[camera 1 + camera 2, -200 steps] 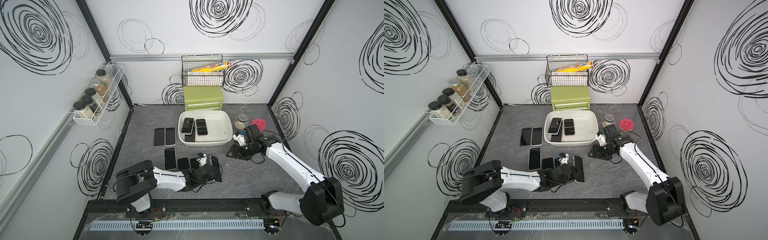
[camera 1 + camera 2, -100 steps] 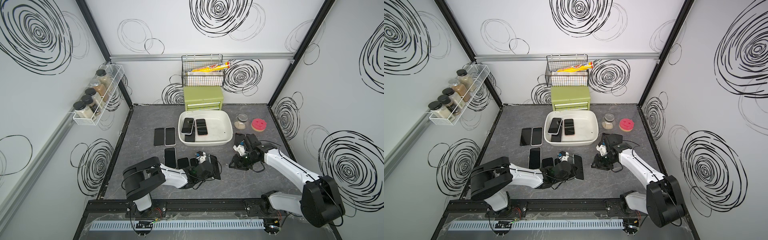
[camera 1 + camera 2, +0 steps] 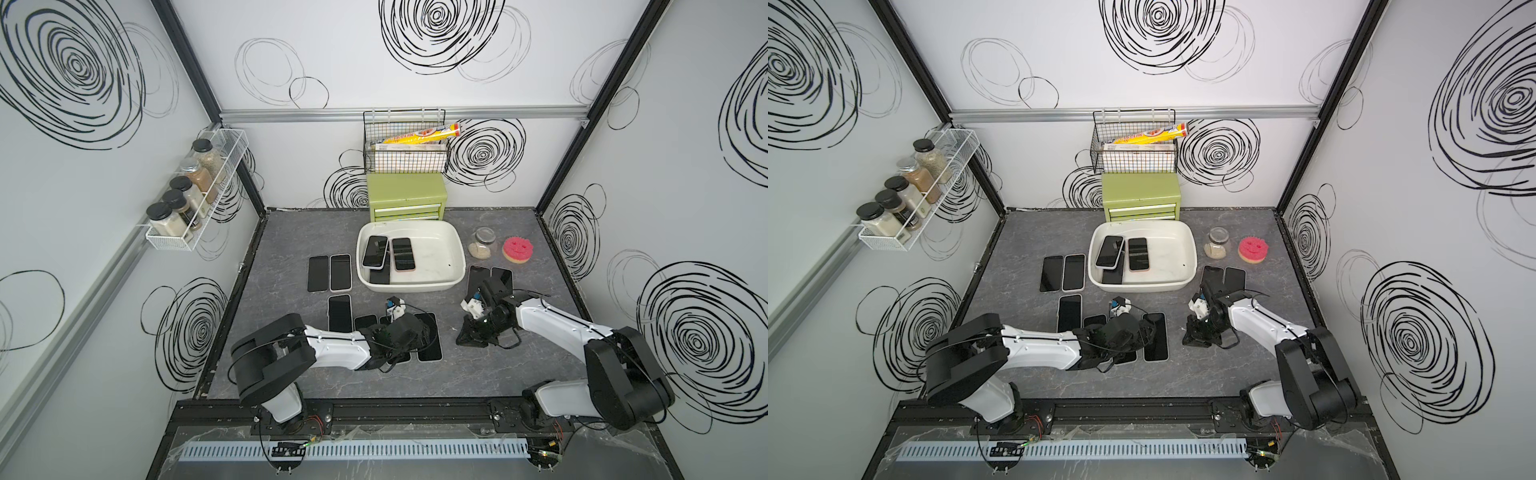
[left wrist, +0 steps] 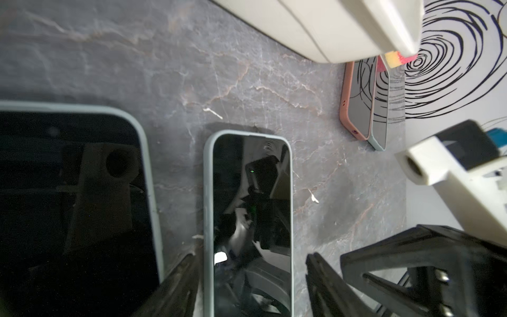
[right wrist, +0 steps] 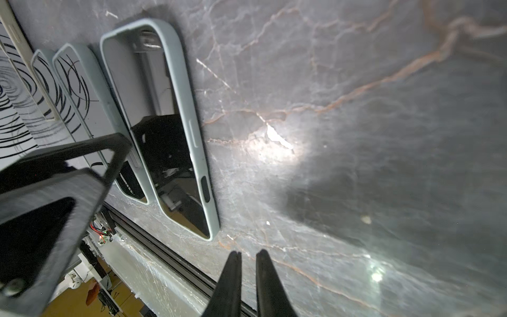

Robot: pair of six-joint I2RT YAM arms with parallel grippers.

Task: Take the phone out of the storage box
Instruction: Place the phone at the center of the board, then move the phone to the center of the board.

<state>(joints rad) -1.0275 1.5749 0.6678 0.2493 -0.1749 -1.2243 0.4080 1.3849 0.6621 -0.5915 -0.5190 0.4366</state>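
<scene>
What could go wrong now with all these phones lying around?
1. The left gripper stands open astride a pale-cased phone on the table. Lifting away crooked might nudge it into the neighbour phone.
2. In the storage box, the top phone overlaps a lower phone. Grabbing one could make the other slide.

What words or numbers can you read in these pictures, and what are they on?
No text reads clearly anywhere.
Yellow roll in the wire basket: red and dark print, too small to read.
Spice jars: labels, if any, too small to read.
Pink sponge: a smiley face, no words.
Phones: dark screens, no text showing.
</scene>
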